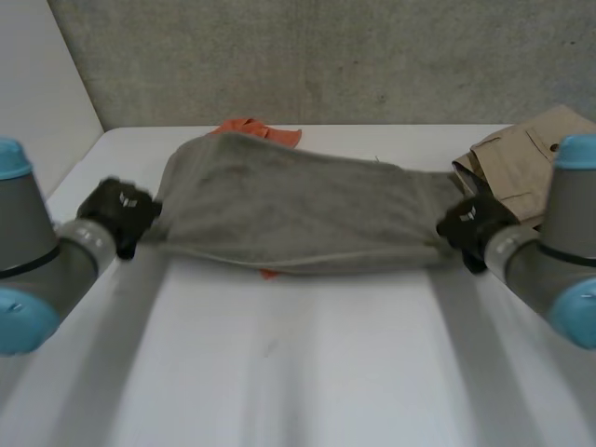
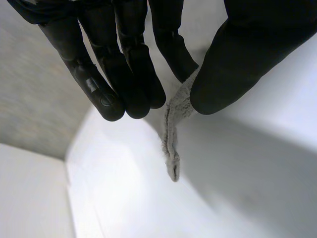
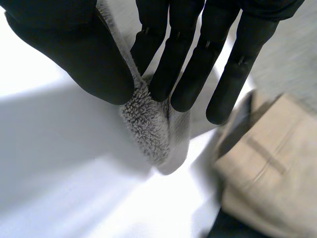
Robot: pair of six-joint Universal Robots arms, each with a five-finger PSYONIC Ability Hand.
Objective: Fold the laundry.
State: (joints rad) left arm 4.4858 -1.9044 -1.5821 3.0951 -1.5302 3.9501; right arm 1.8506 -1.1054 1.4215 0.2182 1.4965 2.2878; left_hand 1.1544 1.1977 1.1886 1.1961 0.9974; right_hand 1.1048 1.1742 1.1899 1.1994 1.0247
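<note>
Where the grey towel (image 1: 298,209) sits: stretched sideways between the two hands, across the far half of the tabletop (image 1: 307,372); its near hem runs in a shallow sagging line from one hand to the other.
Left hand (image 1: 119,212): at the towel's left end, closed on the cloth.
Left hand, wrist view: straight fingers (image 2: 124,74) held close together, thumb (image 2: 237,64) opposite them; a narrow strip of towel edge is pinched between thumb and fingers, and its free tip hangs past the fingertips above the white surface.
Right hand (image 1: 473,223): at the towel's right end, closed on the cloth.
Right hand, wrist view: thumb (image 3: 69,54) pressed against the fingers (image 3: 188,64), with a looped-pile corner of the towel clamped between them; the corner juts out beyond the fingertips.
Orange cloth (image 1: 251,130): behind the towel's far left part, largely covered by it; a small orange scrap also shows under the near hem.
Beige garment (image 1: 526,158): lying at the far right of the tabletop, just beside the right hand, with a seam visible.
Arms: one enters from each near side, wrists level with the towel ends.
</note>
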